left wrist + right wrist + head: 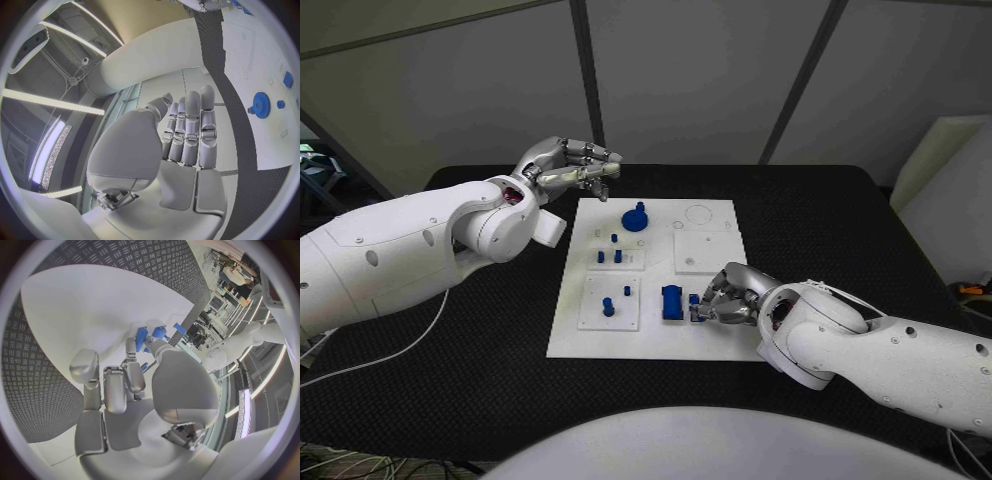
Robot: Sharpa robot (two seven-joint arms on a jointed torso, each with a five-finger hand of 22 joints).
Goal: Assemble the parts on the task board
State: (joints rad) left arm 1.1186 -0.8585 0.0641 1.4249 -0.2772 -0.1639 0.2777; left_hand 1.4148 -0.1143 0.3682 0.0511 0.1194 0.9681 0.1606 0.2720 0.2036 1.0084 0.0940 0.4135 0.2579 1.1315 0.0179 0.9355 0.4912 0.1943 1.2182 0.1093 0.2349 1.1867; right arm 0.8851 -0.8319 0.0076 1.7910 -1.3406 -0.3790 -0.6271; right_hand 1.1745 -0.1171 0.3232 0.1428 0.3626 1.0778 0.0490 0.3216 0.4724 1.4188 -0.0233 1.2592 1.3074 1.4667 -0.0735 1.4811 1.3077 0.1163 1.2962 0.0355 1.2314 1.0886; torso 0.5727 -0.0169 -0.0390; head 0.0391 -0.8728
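A black bench [473, 390] with a fine woven texture carries the white task board [718, 340], a flat rectangular plate lying near its middle. Grey panelled walls stand behind the bench, and a pale board leans at the far right.

On the task board sit 3 raised white square tiles. A round blue gear-like part [635, 218] with a knob stands near the far edge, small blue pegs [609, 250] stand upright in the tile below it, and more pegs [607, 305] stand in the near left tile. A taller blue block [672, 302] stands near the near edge, just beside the right hand.

The left hand [571, 168] hovers over the far left corner of the board, its fingers [190, 130] straight and close together; they hold nothing. The right hand [730, 296] rests low on the board's near right part, its silver fingers [116, 387] bent around a small blue part [149, 336], pinching it against the plate.
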